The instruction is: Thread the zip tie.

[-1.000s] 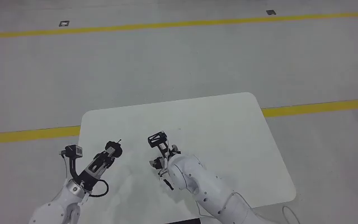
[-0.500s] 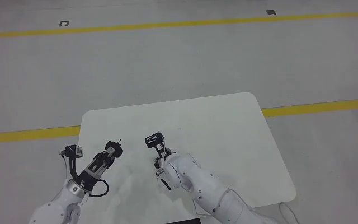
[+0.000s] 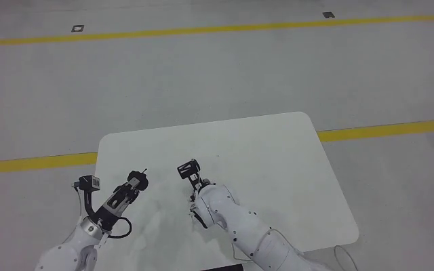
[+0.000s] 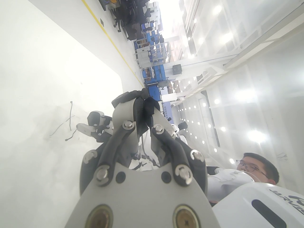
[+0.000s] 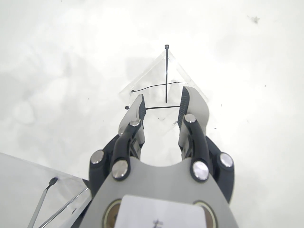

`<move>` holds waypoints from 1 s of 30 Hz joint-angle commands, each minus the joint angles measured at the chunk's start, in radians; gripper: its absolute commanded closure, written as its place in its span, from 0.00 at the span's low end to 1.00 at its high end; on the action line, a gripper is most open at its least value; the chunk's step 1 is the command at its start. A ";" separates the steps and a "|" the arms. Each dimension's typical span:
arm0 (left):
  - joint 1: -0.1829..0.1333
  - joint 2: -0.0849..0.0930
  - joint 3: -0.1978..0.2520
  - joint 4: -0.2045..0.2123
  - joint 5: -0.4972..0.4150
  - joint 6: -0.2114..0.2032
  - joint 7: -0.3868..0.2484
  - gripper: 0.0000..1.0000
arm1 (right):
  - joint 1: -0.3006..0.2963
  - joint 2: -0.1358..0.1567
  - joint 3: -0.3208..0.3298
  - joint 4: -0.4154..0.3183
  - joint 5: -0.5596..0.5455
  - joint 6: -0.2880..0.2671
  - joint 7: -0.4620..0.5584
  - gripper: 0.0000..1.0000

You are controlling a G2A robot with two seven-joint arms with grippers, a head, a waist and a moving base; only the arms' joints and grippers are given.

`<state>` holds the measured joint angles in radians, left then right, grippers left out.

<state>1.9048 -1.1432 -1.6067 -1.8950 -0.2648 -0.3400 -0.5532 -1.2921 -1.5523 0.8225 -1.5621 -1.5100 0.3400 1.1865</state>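
The right gripper [image 5: 163,92] hangs open over a clear tray [image 5: 147,74], its fingertips on either side of one black zip tie [image 5: 162,107]. Two more zip ties [image 5: 166,72] lie crossed just beyond it on the tray. The left gripper [image 4: 144,103] is pressed closed, well apart, above the white table [image 3: 271,149]. Around the table is a grey floor [image 3: 203,74] with yellow lines [image 3: 203,30].

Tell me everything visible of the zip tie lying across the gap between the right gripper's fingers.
The zip tie is a thin black strap, plastic by its look, unthreaded and nearly straight. Its small square head pokes out beyond one finger; its tail ends at the other finger's ribbed pad. It lies on a clear sheet, crosswise to the right gripper, whose open fingers straddle it; whether they touch it is unclear. Two other ties lie just beyond, apart from it.
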 commanded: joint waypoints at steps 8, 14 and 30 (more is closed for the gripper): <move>0.000 0.000 0.000 0.000 0.000 0.000 0.000 1.00 | 0.013 -0.027 0.012 0.068 -0.006 0.000 -0.022 0.71; 0.000 0.000 0.000 0.000 0.000 0.000 0.000 1.00 | 0.014 -0.041 0.018 0.084 -0.018 0.000 -0.049 0.73; 0.000 0.000 0.000 0.000 0.000 0.000 0.000 1.00 | 0.025 -0.069 0.023 0.152 -0.041 0.000 -0.069 0.75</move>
<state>1.9048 -1.1432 -1.6067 -1.8950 -0.2648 -0.3400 -0.5532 -1.2677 -1.6198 0.8454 -1.4127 -1.5513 0.3400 1.1171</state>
